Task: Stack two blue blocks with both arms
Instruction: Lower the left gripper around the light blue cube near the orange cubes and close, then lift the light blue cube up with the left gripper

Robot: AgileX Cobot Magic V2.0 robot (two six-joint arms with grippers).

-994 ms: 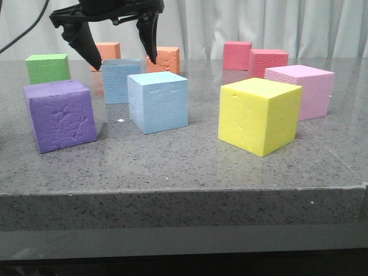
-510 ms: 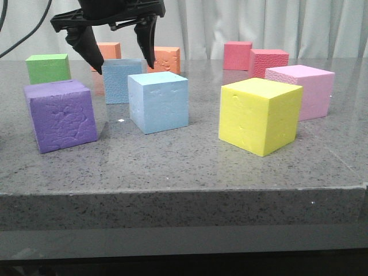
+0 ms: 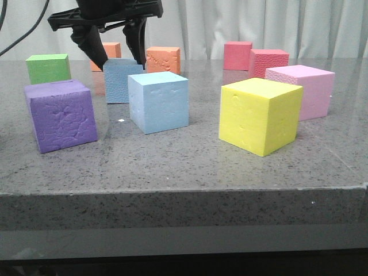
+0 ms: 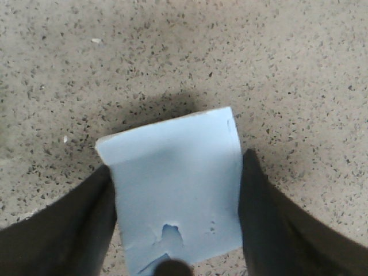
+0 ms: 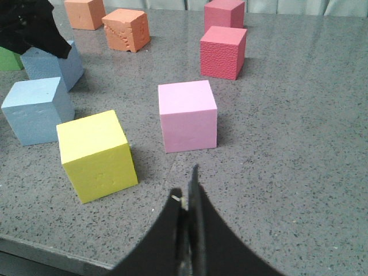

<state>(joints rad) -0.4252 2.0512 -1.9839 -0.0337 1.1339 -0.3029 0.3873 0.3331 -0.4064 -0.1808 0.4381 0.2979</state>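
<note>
So, going from the worktop's left edge: the left gripper (image 3: 116, 54) is sitting over the rear blue block (image 3: 122, 80), the pebbled one, back of centre on the left half, and the left wrist view shows both fingers (image 4: 63, 230) pressing flat against its sides, so they're narrowed down to its width and gripping it while it's resting on the worktop (image 3: 184, 167). Just in front of it and to its right is the smoother blue block (image 3: 159, 102), untouched. My read is that the pick-up step is happening now; next it needs a straight lift, a short carry forward and a square set-down on the front cube. Over on the right side, the right gripper (image 5: 188, 198) is hanging above the front edge near the pink cube (image 5: 188, 115), fingers pinched together with nothing between them. No brands, labels or writing showing anywhere.
</note>
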